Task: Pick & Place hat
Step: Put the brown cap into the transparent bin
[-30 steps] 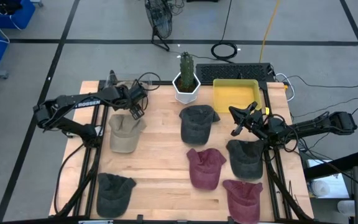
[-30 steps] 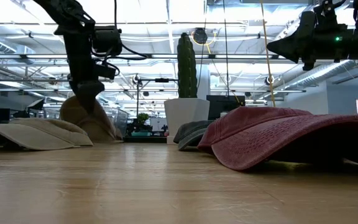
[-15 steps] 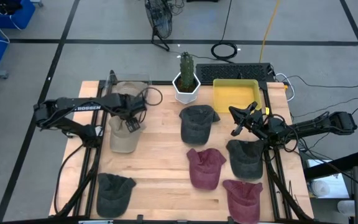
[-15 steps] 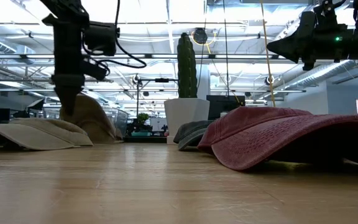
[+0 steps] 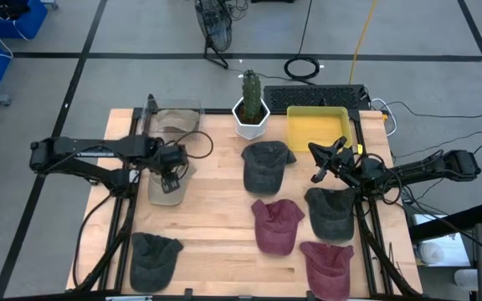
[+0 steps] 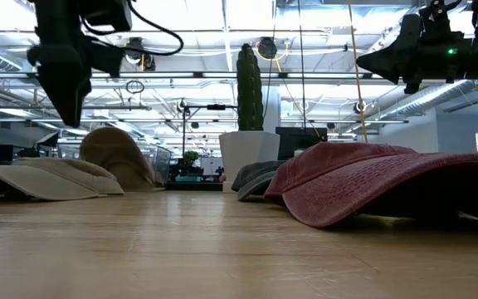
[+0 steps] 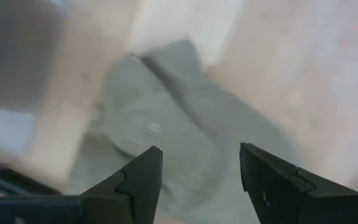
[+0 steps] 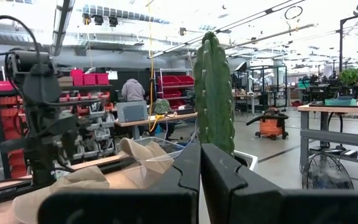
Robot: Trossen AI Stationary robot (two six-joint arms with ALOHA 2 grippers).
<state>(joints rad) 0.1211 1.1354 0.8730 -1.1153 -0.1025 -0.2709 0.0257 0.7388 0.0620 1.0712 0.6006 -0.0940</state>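
1 tan hat (image 5: 174, 119) already sits in the clear bin (image 5: 192, 107) at the worktop's far left corner; a second tan hat (image 5: 164, 188) lies below the left gripper (image 5: 171, 174), whose jaws stand half open and empty near the left edge. 5 darker hats are left on the worktop, so the task looks barely begun. The right gripper (image 5: 318, 164) waits shut near the yellow tray (image 5: 294, 138). Only the left wrist view shows the gap between the open fingers (image 7: 145, 180); only the low view shows the gripper is raised off the hat.
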